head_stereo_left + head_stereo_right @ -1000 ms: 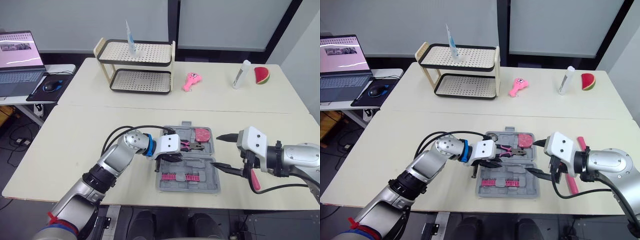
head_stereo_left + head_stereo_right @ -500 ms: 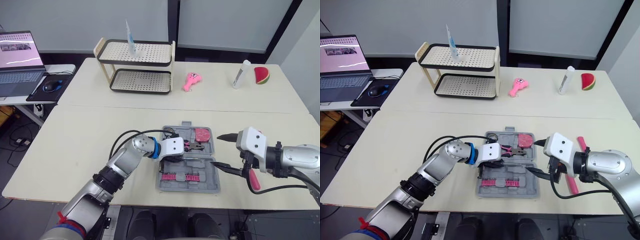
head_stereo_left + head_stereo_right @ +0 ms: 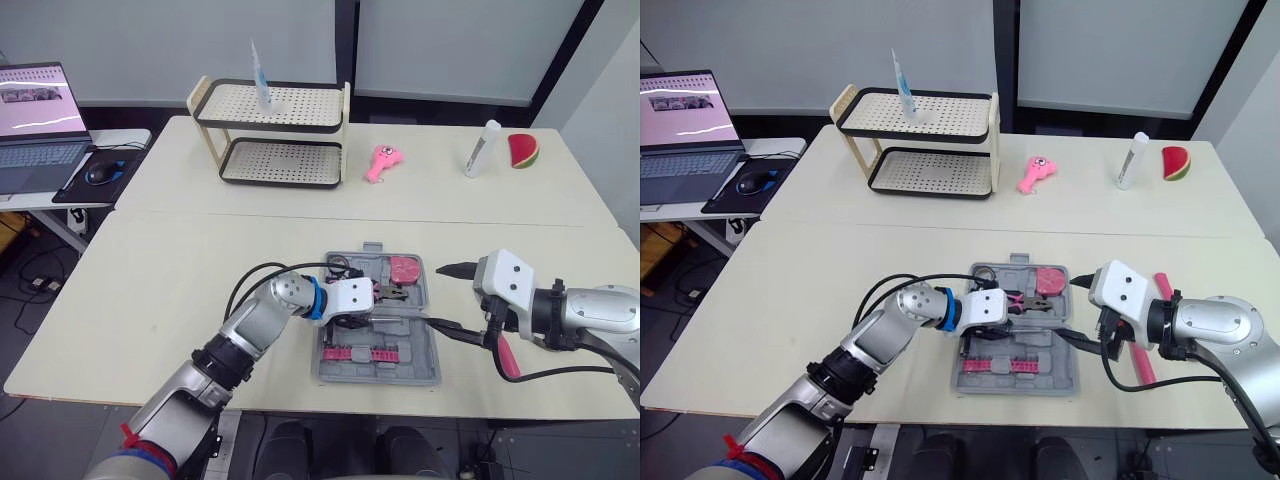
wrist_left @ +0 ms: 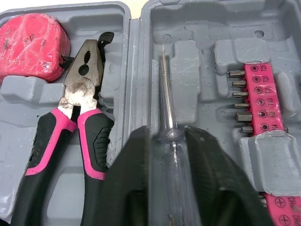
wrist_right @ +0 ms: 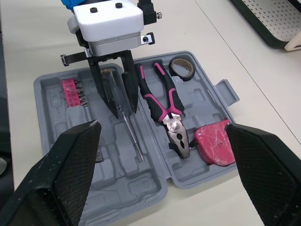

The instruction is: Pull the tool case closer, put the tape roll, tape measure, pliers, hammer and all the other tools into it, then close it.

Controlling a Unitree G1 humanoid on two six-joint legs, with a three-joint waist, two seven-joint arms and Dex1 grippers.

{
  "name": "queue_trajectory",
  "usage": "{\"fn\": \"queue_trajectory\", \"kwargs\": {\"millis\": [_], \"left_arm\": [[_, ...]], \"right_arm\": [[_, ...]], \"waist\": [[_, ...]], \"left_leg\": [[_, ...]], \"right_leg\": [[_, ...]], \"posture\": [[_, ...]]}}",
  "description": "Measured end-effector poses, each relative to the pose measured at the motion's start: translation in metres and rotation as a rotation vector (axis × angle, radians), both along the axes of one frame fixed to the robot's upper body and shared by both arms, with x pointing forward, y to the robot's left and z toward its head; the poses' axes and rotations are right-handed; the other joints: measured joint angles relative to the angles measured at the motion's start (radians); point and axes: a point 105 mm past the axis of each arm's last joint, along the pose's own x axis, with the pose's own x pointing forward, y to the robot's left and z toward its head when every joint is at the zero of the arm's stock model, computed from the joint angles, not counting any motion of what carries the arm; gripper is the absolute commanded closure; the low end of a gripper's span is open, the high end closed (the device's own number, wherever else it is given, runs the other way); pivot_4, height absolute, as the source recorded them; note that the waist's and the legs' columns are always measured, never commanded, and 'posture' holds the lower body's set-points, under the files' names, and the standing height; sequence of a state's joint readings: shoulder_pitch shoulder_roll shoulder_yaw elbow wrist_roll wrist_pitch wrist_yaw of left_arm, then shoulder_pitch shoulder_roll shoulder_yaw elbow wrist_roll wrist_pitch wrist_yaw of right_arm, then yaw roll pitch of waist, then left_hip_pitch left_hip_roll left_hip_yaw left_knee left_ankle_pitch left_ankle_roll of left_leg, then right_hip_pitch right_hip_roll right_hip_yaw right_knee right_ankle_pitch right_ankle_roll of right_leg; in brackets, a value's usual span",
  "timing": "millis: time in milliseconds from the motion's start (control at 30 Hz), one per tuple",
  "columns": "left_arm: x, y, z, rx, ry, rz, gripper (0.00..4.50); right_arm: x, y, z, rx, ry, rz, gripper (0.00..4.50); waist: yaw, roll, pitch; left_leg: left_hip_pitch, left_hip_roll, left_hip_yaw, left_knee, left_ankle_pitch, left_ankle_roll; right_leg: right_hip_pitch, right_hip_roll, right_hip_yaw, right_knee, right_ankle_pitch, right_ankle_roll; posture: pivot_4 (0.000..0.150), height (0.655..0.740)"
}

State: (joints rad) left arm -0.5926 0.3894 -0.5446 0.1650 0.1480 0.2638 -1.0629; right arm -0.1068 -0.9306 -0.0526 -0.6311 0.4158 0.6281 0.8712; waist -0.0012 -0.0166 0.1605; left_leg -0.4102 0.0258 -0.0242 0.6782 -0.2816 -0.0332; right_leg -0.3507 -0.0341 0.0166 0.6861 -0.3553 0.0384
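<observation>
1. Centrally, the tool case (image 3: 430,372) lies open on the surface (image 3: 150,290), near its front edge and between the two arms. Its hinge runs left to right, dividing a far half from a near half.
2. Left hand (image 4: 168,155) — slightly open and opening around the clear handle of a screwdriver (image 4: 165,108), reaching in from the case's left side. The shaft continues straight out beyond the fingers (image 4: 129,183), so tool and hand share one axis.
3. Key relation: that axis runs parallel to the hinge, over the near half and just beside the hinge, tip toward the robot's right. A long moulded recess lies under the shaft on the same line; whether the shaft touches it cannot be told.
4. Far half, already stocked: the pliers (image 4: 82,89) lie just across the hinge, roughly parallel to the shaft. The tape measure (image 4: 30,42) sits at their nose end and the tape roll (image 5: 181,67) at their handle end. The bit strip (image 4: 261,103) sits in the near half on the shaft's other side.
5. Right hand (image 3: 436,295) — empty, fingers spread wide, just beside the case's right edge. A pink-handled tool (image 3: 507,358), possibly the hammer, lies on the surface under the right arm, outside the case.
6. Judgement: placement appears to call for lowering and release rather than turning, since shaft and recess already agree in direction. The left hand is nearer for this, the right for the pink-handled tool.
</observation>
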Motion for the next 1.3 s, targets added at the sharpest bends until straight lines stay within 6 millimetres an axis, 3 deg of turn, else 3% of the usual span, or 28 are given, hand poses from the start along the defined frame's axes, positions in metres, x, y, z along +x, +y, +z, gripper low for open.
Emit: {"fn": "queue_trajectory", "kwargs": {"millis": [233,333,500,767,1300], "left_arm": [[-0.003,0.01,0.004,0.019,-0.011,-0.029,2.46],[-0.003,0.013,0.007,0.008,-0.024,-0.049,3.04],[-0.003,0.015,0.007,0.001,-0.021,-0.064,4.46],[-0.001,0.008,0.0,-0.026,-0.018,-0.05,4.46],[-0.004,0.016,-0.006,-0.041,-0.001,-0.055,4.46]], "right_arm": [[-0.001,0.002,-0.001,0.003,0.002,0.01,0.0],[-0.001,0.003,-0.003,0.006,0.008,0.015,0.0],[0.0,0.003,-0.002,0.005,0.006,0.016,0.0],[-0.001,0.002,-0.004,-0.002,0.013,0.017,0.0],[0.0,-0.006,-0.007,-0.021,0.024,-0.004,0.0]], "waist": [[0.0,0.0,0.0],[0.0,0.0,0.0],[0.0,0.0,0.0],[0.0,0.0,0.0],[-0.001,0.0,0.0]], "left_leg": [[0.0,0.0,0.0,0.0,0.0,0.0],[0.0,0.0,0.0,0.001,0.0,0.0],[0.0,0.0,0.0,0.001,0.0,0.0],[0.0,0.0,0.0,0.001,0.0,0.0],[0.001,0.0,0.001,0.001,0.0,0.0]], "right_leg": [[-0.001,0.0,0.0,0.002,0.0,0.0],[-0.001,0.0,0.0,0.002,0.0,0.0],[-0.001,0.0,0.0,0.002,0.0,0.0],[-0.001,0.0,0.0,0.002,0.0,0.0],[-0.001,0.0,0.0,0.003,0.0,0.0]], "posture": [[0.15,0.74],[0.15,0.74],[0.15,0.74],[0.15,0.74],[0.15,0.74]]}}
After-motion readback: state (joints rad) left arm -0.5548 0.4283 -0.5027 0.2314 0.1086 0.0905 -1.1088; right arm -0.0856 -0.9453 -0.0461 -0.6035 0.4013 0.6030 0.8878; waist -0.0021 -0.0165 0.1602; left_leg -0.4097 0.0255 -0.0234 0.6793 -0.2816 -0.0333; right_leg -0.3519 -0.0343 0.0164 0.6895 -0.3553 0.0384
